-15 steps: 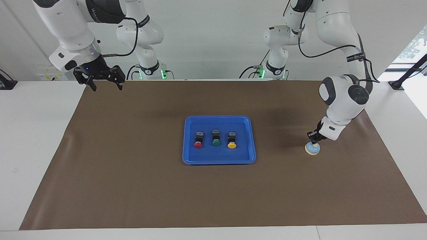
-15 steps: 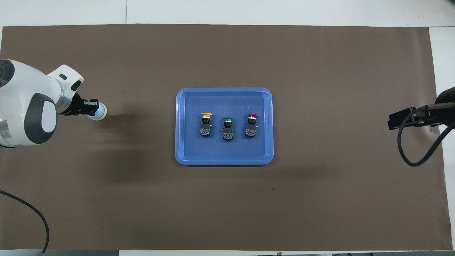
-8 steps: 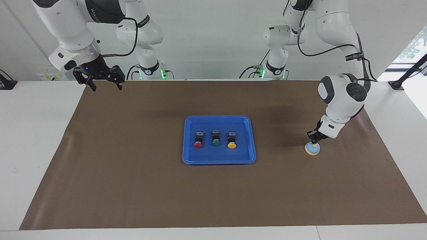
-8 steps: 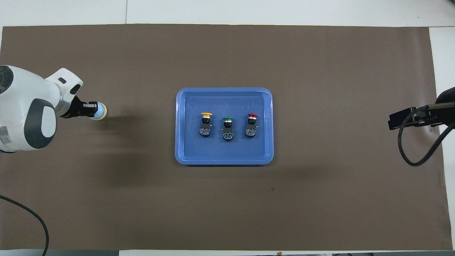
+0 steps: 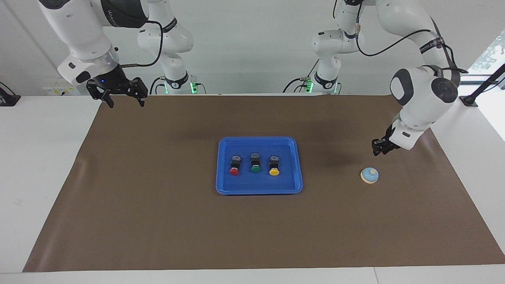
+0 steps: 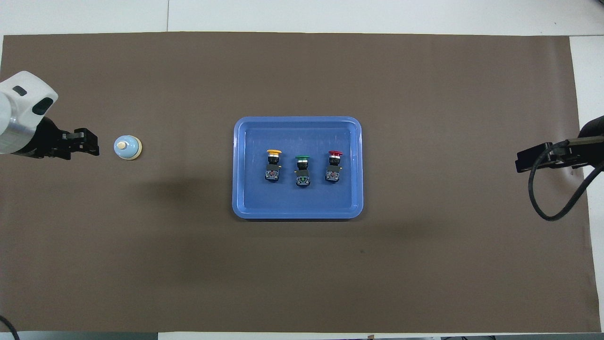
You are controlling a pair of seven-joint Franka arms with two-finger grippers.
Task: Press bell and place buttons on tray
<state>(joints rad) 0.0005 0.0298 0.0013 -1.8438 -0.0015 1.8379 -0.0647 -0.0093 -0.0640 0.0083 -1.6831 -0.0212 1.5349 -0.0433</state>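
The light-blue bell (image 5: 369, 175) stands alone on the brown mat toward the left arm's end of the table; it also shows in the overhead view (image 6: 127, 148) with its cream knob uncovered. My left gripper (image 5: 379, 150) is half open and empty, raised in the air beside the bell, also seen from above (image 6: 88, 144). The blue tray (image 5: 260, 183) lies mid-table and holds the red button (image 5: 234, 167), green button (image 5: 255, 165) and yellow button (image 5: 274, 167) in a row. My right gripper (image 5: 125, 101) is open and empty, and waits high over the mat's edge.
The brown mat (image 5: 158, 221) covers most of the white table. From above, the tray (image 6: 297, 204) sits at the mat's middle and the right gripper (image 6: 535, 158) with its black cable hangs over the mat's edge.
My left gripper was down on the bell's knob; it has lifted off and drawn back toward the left arm's end. The bell, tray, buttons and right arm have not moved.
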